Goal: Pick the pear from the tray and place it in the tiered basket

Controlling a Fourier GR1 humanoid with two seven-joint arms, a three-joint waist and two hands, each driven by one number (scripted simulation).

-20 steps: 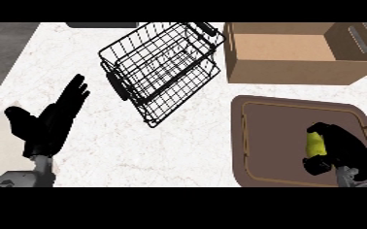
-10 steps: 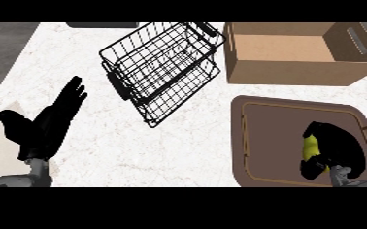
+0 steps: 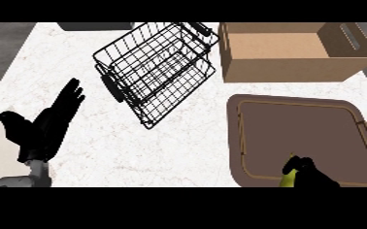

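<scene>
Gripping: right hand, fingers curled round yellow-green pear, at brown tray's near edge.
Risk: pear slipping out, or clipping black wire tiered basket.

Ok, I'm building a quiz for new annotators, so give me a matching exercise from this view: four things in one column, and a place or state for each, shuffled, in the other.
1 pear
2 basket
3 box
4 left hand

A open, fingers up, at the view's left
B black wire, left of the box
C gripped by the right hand at the tray's near edge
D tan cardboard, behind the tray

Pairs: 1-C, 2-B, 3-D, 4-A.
</scene>
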